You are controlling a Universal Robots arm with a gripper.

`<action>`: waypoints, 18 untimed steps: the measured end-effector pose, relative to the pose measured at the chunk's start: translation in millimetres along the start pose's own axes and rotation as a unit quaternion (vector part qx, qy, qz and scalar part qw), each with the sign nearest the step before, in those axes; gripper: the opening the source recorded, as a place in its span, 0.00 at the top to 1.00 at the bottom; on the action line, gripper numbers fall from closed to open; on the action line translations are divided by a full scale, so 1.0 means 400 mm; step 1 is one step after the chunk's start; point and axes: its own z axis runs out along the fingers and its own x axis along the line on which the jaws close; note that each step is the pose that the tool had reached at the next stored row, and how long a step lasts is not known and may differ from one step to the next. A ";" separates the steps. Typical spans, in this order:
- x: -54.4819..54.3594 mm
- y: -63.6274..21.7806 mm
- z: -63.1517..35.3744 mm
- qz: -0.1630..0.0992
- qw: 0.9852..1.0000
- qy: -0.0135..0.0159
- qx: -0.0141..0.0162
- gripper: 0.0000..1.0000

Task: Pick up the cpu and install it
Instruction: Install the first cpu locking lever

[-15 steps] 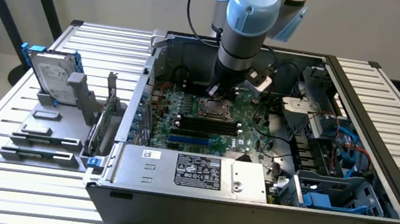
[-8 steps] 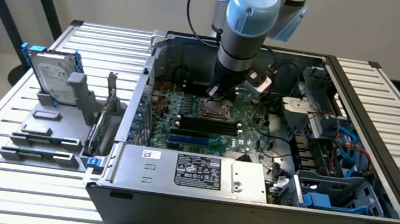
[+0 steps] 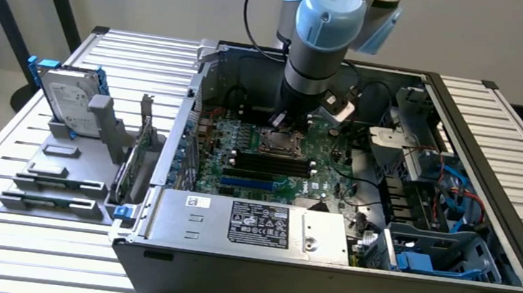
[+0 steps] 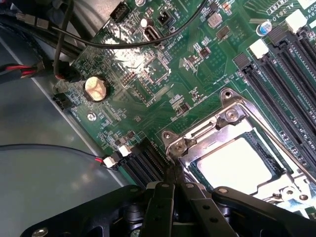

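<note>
Silver cpu (image 4: 236,164) seated in socket (framed), shut claw (image 4: 174,183) beside

The arm (image 3: 314,51) is held nearly vertical over the motherboard (image 3: 271,154), its wrist tilted a little off straight down. The gripper (image 4: 174,185) is lowered close to the board, at the corner of the CPU socket frame (image 4: 232,148). Its two black fingers (image 4: 160,207) are pressed together, and nothing is seen between them.

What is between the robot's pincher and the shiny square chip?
In the wrist view, the socket's metal frame lies between the shut gripper and the cpu seated in the socket.
</note>
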 end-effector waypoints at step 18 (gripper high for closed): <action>-0.049 0.036 -0.134 0.001 1.000 -0.002 0.002 0.89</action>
